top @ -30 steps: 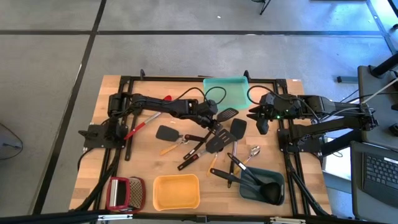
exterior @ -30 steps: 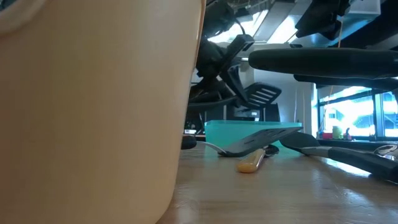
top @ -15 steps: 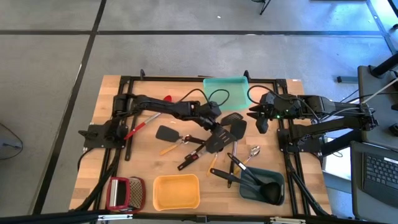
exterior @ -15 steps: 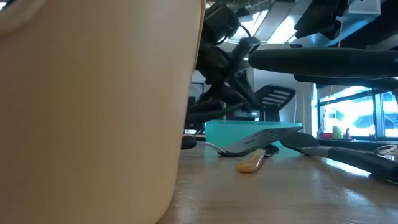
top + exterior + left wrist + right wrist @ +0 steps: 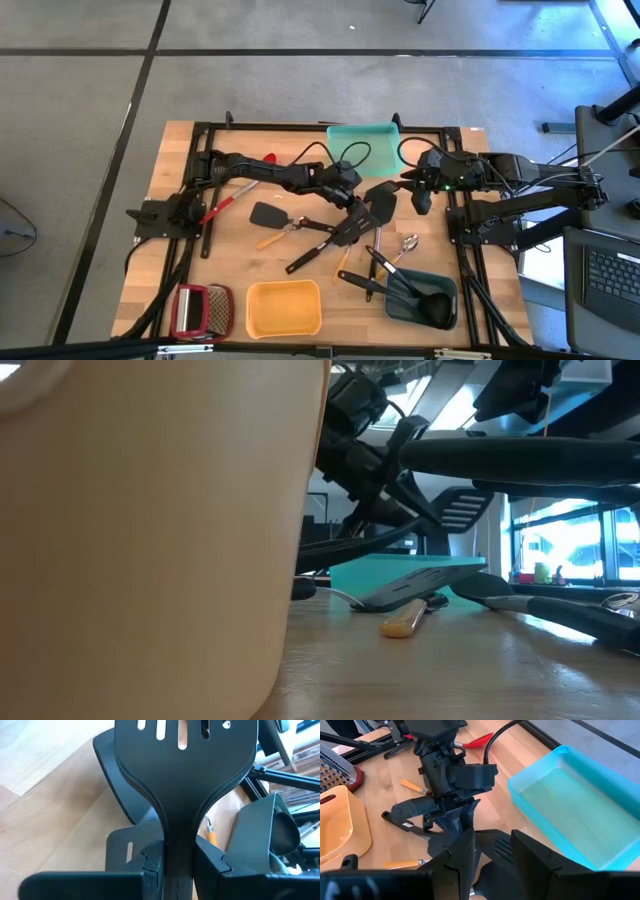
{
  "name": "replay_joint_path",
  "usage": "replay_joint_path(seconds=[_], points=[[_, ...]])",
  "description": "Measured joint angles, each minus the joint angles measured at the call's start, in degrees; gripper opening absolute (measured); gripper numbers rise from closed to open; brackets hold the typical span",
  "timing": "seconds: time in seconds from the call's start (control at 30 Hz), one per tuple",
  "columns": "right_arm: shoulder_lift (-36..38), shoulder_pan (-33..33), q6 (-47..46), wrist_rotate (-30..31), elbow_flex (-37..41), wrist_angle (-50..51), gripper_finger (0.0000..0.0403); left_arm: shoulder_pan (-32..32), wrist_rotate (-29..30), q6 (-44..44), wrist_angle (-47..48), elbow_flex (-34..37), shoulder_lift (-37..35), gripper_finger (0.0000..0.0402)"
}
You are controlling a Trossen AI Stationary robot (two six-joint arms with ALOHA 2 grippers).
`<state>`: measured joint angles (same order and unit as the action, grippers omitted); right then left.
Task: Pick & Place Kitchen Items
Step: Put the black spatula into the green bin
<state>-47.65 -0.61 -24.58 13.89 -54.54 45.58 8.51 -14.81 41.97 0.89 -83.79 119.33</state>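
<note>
While unfilled — teal tray (image 5: 364, 143)

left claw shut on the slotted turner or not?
Shut on it: left claw clamps the slotted turner's neck between both fingers.

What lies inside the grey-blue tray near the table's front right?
The grey-blue tray holds black utensils, including a ladle; the tray floor beneath them is covered.

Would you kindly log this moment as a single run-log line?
left gripper: shut on slotted black turner, lifted over utensil pile | right gripper: open, empty, beside teal tray
</note>
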Motion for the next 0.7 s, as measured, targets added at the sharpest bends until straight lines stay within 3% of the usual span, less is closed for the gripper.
replay_joint_path(seconds=[0.7], points=[[0.0, 0.0, 0.0, -0.61, 0.0, 0.48, 0.0131, 7.0, -10.89, 12.28, -11.62, 0.05, -2.16, 0.0058]])
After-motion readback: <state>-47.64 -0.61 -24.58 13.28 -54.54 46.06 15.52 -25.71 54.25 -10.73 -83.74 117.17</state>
